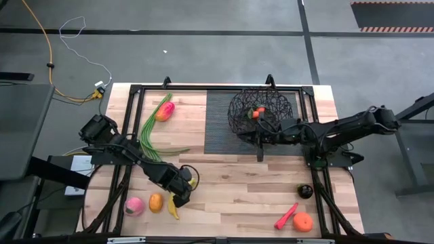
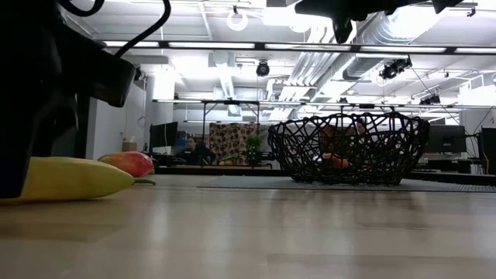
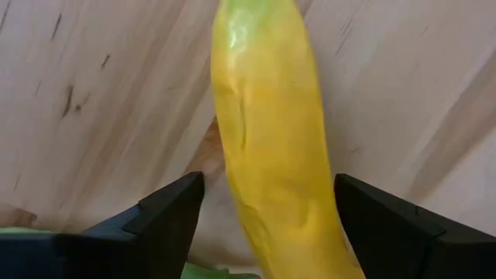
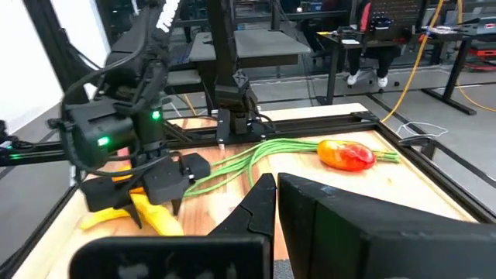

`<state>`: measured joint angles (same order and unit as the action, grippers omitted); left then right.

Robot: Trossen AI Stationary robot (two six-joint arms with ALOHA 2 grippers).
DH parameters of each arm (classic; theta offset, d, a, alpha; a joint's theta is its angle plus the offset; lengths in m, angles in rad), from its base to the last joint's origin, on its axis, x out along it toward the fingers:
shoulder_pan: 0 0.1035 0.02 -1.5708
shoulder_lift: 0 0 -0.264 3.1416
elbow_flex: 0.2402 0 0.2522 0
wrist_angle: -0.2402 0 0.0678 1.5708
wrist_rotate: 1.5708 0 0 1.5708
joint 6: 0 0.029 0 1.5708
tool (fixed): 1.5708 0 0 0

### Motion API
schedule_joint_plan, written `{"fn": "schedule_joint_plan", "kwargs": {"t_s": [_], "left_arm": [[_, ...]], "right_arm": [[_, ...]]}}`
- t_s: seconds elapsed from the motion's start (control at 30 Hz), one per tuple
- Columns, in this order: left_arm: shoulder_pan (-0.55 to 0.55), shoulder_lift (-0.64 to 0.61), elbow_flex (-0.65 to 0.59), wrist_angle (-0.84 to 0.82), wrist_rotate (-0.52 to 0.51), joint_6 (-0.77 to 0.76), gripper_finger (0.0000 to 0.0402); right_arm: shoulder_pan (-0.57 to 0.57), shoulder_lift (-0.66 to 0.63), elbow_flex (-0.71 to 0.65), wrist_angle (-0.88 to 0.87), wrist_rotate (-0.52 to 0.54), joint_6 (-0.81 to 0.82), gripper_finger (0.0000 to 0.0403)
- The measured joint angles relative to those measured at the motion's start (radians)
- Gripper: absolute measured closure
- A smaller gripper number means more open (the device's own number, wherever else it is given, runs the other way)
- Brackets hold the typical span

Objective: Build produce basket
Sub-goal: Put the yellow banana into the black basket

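**Left gripper straddles the banana**

The left gripper [image 1: 180,197], near the tabletop's front-left corner, has its fingers [image 3: 159,213] apart on either side of the banana [image 3: 271,155], apparently lined up to grasp it. The right gripper [image 1: 261,131] hangs closed by the basket [image 1: 261,108] at the back edge, which already holds produce.

A grey concrete floor [image 1: 203,54] is filling the upper frame of the high view. White ceiling ducts [image 2: 387,35] and round lamps [image 2: 236,19] are showing in the low view.
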<state>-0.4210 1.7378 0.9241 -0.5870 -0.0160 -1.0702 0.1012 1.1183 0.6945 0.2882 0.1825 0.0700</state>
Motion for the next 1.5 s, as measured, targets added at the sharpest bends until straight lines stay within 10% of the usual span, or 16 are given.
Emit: {"fn": "schedule_joint_plan", "kwargs": {"t_s": [0.5,0.93,1.27,1.5], "left_arm": [[0.001,-0.005,-0.005,-0.027,-0.026,0.051,0.027],[0.015,-0.045,-0.01,-0.005,-0.019,0.086,0.0268],[0.133,-0.343,-0.008,0.074,-0.052,0.263,0.0271],[0.303,-0.623,-0.006,0.226,-0.258,0.523,0.0272]], "right_arm": [[-0.029,0.0,0.0,0.0,-0.008,0.0,0.0403],[-0.029,0.0,0.0,0.0,-0.009,0.0,0.0403],[-0.029,0.0,0.0,0.016,-0.045,-0.005,0.0403],[-0.029,-0.002,0.0,0.062,-0.094,0.001,0.0403]]}}
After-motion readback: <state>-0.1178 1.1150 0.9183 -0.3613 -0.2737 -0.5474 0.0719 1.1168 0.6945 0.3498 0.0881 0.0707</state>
